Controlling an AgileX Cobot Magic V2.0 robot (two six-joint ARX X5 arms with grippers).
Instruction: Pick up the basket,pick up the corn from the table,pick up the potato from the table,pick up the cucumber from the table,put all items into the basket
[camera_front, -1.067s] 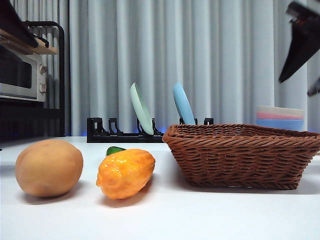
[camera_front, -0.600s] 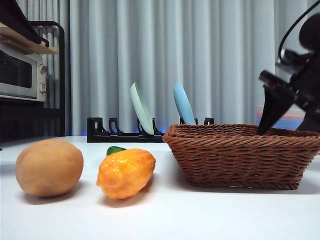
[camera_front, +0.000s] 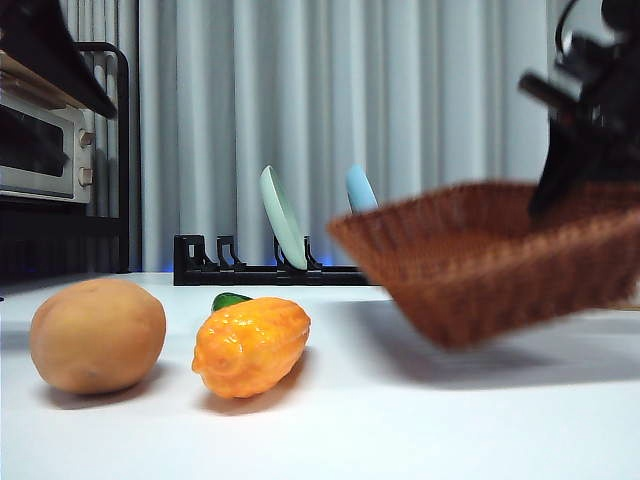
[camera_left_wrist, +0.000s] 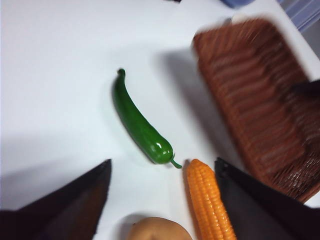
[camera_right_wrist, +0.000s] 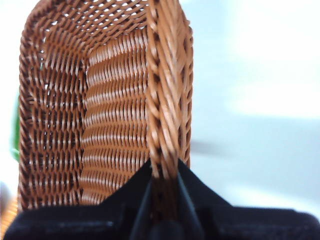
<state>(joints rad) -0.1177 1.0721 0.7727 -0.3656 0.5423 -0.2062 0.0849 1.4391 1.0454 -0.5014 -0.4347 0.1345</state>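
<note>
The brown wicker basket (camera_front: 480, 265) hangs tilted and blurred above the white table (camera_front: 400, 420) at the right. My right gripper (camera_right_wrist: 164, 170) is shut on its braided rim (camera_right_wrist: 165, 90); it shows dark at the upper right of the front view (camera_front: 572, 170). The tan potato (camera_front: 97, 335) and the orange-yellow corn (camera_front: 250, 345) lie on the table at the left, with the green cucumber tip (camera_front: 230, 300) behind the corn. My left gripper (camera_left_wrist: 162, 165) is open and empty above the cucumber (camera_left_wrist: 140, 125), the corn (camera_left_wrist: 210, 205) and the potato (camera_left_wrist: 157, 230).
A black dish rack (camera_front: 245, 270) with a green plate (camera_front: 283, 215) and a blue plate (camera_front: 362, 190) stands at the back. A microwave (camera_front: 40, 150) on a black shelf stands at the far left. Grey curtains hang behind.
My right gripper came down to the basket's right rim and shut on it. The basket has risen off the table and tilted. The potato, corn and cucumber have not moved.
</note>
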